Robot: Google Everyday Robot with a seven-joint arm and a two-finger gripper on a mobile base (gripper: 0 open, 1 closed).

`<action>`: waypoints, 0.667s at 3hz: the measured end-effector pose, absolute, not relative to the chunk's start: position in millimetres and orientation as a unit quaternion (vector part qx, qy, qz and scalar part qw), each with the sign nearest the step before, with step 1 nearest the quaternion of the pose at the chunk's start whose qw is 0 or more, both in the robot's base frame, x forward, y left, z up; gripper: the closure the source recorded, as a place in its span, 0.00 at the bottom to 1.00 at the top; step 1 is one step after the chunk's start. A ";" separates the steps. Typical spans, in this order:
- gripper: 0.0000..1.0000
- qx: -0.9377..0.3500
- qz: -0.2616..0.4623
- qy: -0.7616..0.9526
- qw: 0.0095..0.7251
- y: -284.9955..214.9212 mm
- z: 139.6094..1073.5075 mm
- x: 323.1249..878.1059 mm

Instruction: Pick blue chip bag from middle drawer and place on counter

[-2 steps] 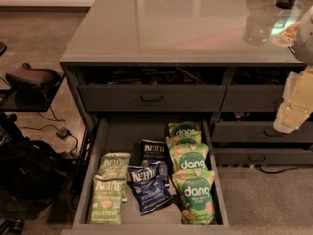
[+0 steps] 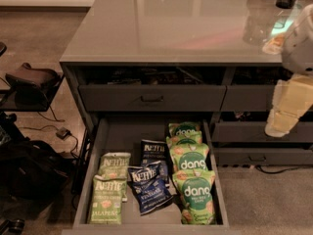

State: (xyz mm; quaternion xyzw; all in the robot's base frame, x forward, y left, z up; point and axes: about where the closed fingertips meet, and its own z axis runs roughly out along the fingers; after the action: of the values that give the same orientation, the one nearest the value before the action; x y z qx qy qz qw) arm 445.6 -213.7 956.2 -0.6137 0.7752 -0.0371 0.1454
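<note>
The blue chip bag [image 2: 149, 187], bright blue with a white Kettle logo, lies flat in the front middle of the open middle drawer [image 2: 122, 136]. A smaller, darker navy bag [image 2: 155, 153] lies just behind it. The grey glossy counter [image 2: 161, 23] spans the top above the drawers. My gripper [image 2: 287, 109], a pale cream shape on the arm, hangs at the right edge of the view. It is in front of the right-hand drawers, well above and to the right of the blue bag, and touches nothing.
Two green Kettle bags [image 2: 110, 187] lie at the drawer's left and four green Dang bags [image 2: 193, 177] at its right. A closed drawer with a bar handle [image 2: 151, 99] sits above. Clear containers [image 2: 264, 18] stand on the counter's right. A black bag [image 2: 29, 170] and cables lie on the floor at left.
</note>
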 end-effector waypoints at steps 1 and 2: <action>0.00 -0.636 0.020 0.760 0.134 -205.0 892.3 460.2; 0.00 -0.665 0.100 0.726 0.143 -180.0 814.1 475.5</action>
State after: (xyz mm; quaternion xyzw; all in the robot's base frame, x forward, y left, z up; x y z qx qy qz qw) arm 475.5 -180.0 814.1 -0.6649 0.7262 0.1001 0.1433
